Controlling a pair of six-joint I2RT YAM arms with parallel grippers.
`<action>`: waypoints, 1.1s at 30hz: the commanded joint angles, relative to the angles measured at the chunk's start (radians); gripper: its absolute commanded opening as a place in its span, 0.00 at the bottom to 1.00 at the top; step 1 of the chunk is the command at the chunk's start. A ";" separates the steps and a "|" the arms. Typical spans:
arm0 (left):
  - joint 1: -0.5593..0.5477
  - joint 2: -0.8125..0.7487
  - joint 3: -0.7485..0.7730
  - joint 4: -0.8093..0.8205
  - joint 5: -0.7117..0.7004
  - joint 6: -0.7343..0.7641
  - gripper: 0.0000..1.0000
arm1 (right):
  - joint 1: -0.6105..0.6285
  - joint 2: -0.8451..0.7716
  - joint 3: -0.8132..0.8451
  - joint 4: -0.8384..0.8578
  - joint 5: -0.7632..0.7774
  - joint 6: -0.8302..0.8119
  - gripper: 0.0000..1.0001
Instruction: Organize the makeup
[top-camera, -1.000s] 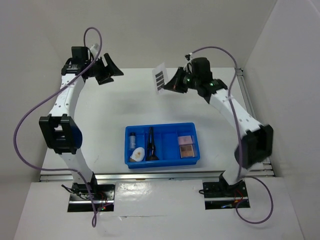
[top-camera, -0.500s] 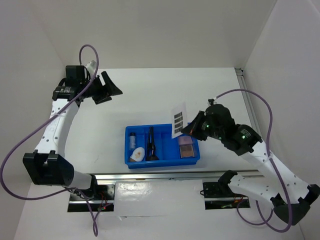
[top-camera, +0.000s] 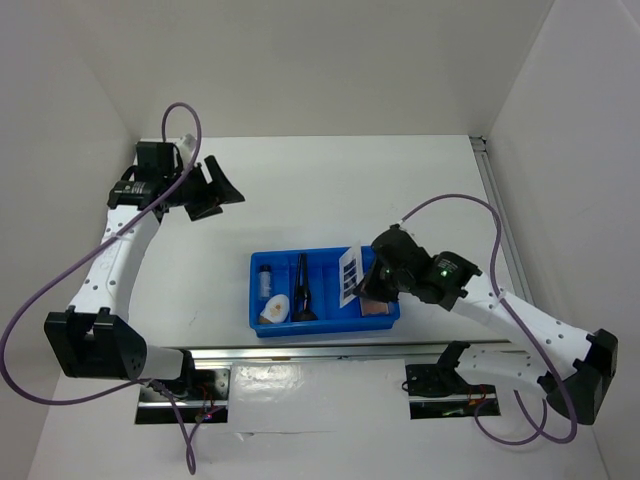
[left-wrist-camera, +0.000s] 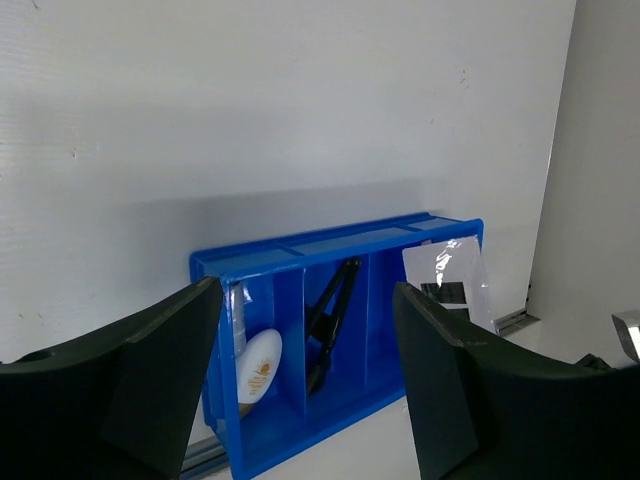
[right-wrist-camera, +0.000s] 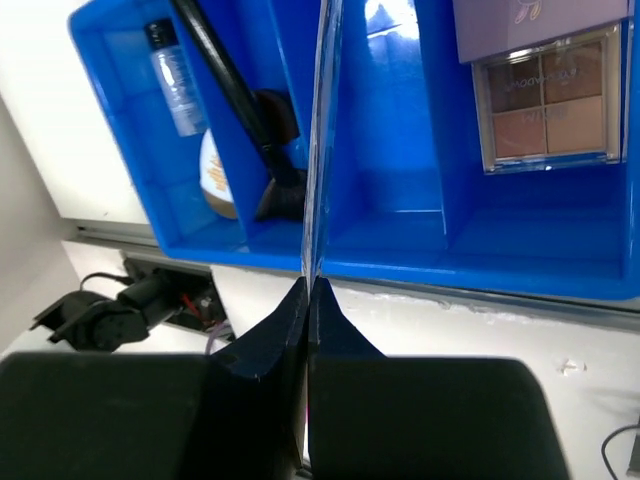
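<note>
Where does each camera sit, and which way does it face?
Top external: above, behind the bases, looking down on both arms and a blue divided plastic tray.
Left wrist: far left, facing the tray through the open left hand.
Right wrist: over the tray, looking along the right hand shut on a clear flat palette.
Wrist views share: tray, black brushes.

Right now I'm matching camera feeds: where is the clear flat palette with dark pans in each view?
Top external: clear flat palette with dark pans, tilted over the blue divided plastic tray, right of its middle.
Left wrist: right of centre, by the tray's right end.
Right wrist: edge-on, a thin central vertical line, pinched by the right end effector.
Shared landmark: the black brushes, left of the palette in every view.
</note>
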 joint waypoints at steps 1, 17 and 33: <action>-0.015 -0.039 -0.005 0.009 -0.007 0.017 0.82 | 0.019 0.004 -0.035 0.093 0.034 0.008 0.00; -0.015 -0.021 -0.033 0.018 -0.007 0.035 0.82 | 0.019 0.152 -0.087 0.237 0.027 -0.052 0.00; -0.015 -0.012 -0.042 0.018 -0.016 0.035 0.82 | 0.019 0.121 -0.173 0.433 -0.141 -0.379 0.00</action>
